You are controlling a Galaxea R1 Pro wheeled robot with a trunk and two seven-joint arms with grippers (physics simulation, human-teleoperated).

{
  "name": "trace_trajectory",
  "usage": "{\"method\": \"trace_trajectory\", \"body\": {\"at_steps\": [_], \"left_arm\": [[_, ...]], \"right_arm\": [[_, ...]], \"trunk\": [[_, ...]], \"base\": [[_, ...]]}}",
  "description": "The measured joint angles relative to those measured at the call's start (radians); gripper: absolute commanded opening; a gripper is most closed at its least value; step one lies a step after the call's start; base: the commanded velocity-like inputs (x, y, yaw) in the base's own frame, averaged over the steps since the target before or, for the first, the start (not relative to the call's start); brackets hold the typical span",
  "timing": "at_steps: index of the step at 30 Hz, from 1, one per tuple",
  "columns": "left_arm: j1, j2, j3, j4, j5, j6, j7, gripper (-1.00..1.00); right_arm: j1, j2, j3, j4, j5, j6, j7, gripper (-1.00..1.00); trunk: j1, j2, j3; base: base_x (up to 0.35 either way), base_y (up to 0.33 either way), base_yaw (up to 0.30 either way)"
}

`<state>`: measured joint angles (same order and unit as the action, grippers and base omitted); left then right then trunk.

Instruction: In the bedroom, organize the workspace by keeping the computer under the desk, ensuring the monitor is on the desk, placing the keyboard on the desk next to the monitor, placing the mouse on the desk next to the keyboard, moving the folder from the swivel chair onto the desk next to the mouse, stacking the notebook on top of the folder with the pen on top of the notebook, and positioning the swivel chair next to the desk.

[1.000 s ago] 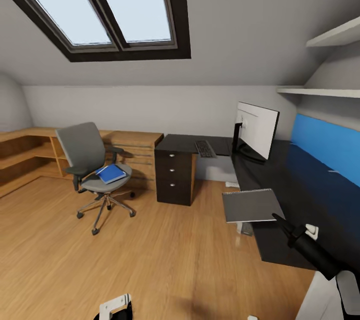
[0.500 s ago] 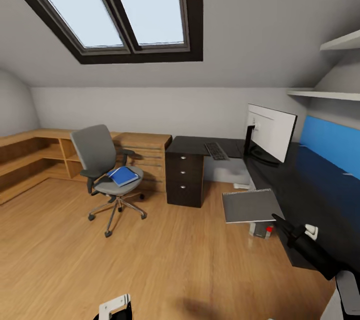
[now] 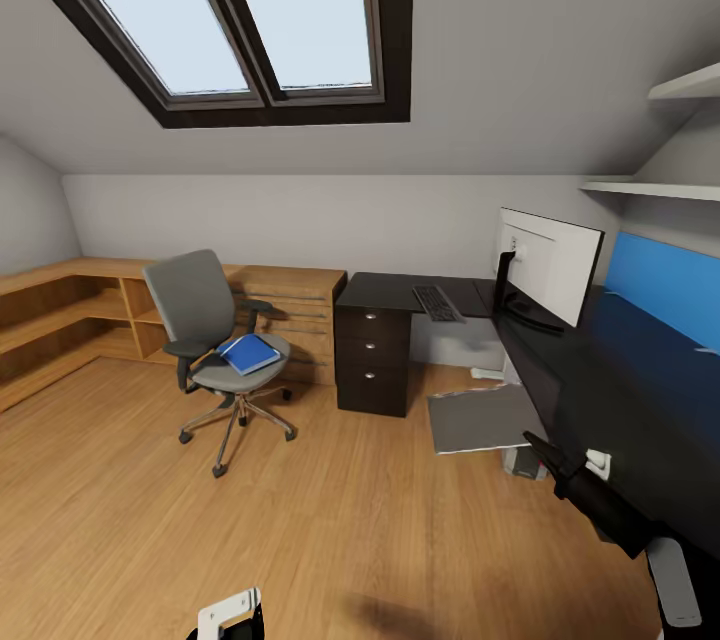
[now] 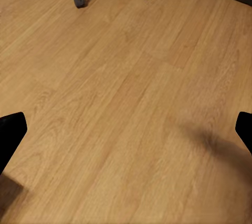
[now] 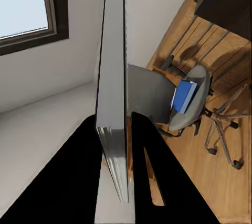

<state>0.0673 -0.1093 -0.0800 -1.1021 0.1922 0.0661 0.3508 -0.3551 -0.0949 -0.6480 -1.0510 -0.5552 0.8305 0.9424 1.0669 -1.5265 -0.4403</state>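
My right gripper (image 3: 533, 442) is shut on the notebook (image 3: 480, 418), a flat grey pad held level above the floor beside the black desk (image 3: 600, 380). In the right wrist view the notebook (image 5: 112, 103) stands edge-on between the dark fingers (image 5: 152, 171). The monitor (image 3: 548, 265) and the keyboard (image 3: 437, 302) are on the desk. The blue folder (image 3: 249, 353) lies on the seat of the grey swivel chair (image 3: 200, 305), apart from the desk; both the folder (image 5: 184, 95) and the chair (image 5: 152, 90) also show past the notebook. My left gripper (image 3: 230, 615) hangs low and open over bare floor (image 4: 126, 135).
A dark three-drawer unit (image 3: 372, 355) closes the desk's left end. Low wooden shelving (image 3: 60, 305) runs along the back wall behind the chair. White shelves (image 3: 650, 188) and a blue wall panel (image 3: 665, 285) hang over the desk. The chair's castors (image 4: 80, 1) stand on the wood floor.
The camera has turned, shifting the room rightward in the picture. My right gripper has carried the notebook a little left and lower. The chair and the folder have not moved.
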Motion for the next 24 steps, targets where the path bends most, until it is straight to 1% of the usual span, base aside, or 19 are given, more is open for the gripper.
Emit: {"method": "trace_trajectory", "body": {"at_steps": [1,2,3,4,6,7,8,11,13,15,18,24], "left_arm": [[0.000,0.000,0.000,0.000,0.000,0.000,0.000,1.00],[0.000,0.000,-0.001,0.000,-0.001,0.000,0.000,1.00],[0.000,0.000,-0.002,0.000,-0.001,0.000,0.000,1.00],[0.000,0.000,-0.002,0.000,-0.001,0.000,0.000,1.00],[0.000,-0.001,-0.004,0.000,-0.002,0.000,0.001,1.00],[0.000,-0.001,-0.004,0.000,-0.002,0.000,0.001,1.00],[0.000,-0.001,-0.005,0.000,-0.002,0.001,0.000,1.00],[0.000,-0.002,-0.006,0.002,-0.001,0.001,-0.003,1.00],[0.000,-0.001,-0.007,0.002,-0.001,0.002,-0.004,1.00],[0.000,-0.001,-0.007,0.003,-0.001,0.002,-0.005,1.00],[0.000,0.000,-0.007,0.003,-0.001,0.002,-0.005,1.00],[0.000,0.000,-0.007,0.003,-0.001,0.001,-0.004,1.00]], "right_arm": [[-0.001,0.013,0.014,0.000,0.001,-0.009,-0.018,-1.00],[-0.002,0.041,0.042,0.000,0.005,-0.035,-0.066,-1.00],[-0.003,0.088,0.076,-0.003,0.011,-0.105,-0.171,-1.00],[-0.004,0.106,0.085,-0.005,0.002,-0.133,-0.214,-1.00],[-0.010,0.155,0.103,-0.011,-0.002,-0.250,-0.361,-1.00],[-0.014,0.165,0.106,-0.013,-0.007,-0.278,-0.391,-1.00],[-0.028,0.180,0.109,-0.014,-0.016,-0.328,-0.439,-1.00],[-0.082,0.201,0.116,-0.006,-0.032,-0.400,-0.531,-1.00],[-0.103,0.209,0.120,0.002,-0.040,-0.419,-0.573,-1.00],[-0.110,0.213,0.121,0.005,-0.049,-0.426,-0.593,-1.00],[-0.120,0.216,0.122,0.018,-0.077,-0.436,-0.618,-1.00],[-0.124,0.217,0.123,0.084,-0.095,-0.462,-0.650,-1.00]], "trunk": [[0.000,0.000,0.000],[0.000,0.000,0.000],[0.000,0.000,0.000],[0.000,0.000,0.000],[0.000,0.000,0.000],[0.000,0.000,0.000],[0.000,0.000,0.000],[0.000,0.000,0.000],[0.000,0.000,0.000],[0.000,0.000,0.000],[0.000,0.000,0.000],[0.000,0.000,0.000]], "base": [[0.216,0.001,0.000],[0.267,0.000,0.000],[0.278,0.000,0.000],[0.294,0.000,0.000],[0.306,0.000,0.000],[0.313,0.000,0.000],[0.314,0.000,0.000],[0.319,0.000,0.000],[0.321,0.000,0.000],[0.322,0.000,0.000],[0.323,0.000,0.000],[0.323,0.000,0.000]]}}
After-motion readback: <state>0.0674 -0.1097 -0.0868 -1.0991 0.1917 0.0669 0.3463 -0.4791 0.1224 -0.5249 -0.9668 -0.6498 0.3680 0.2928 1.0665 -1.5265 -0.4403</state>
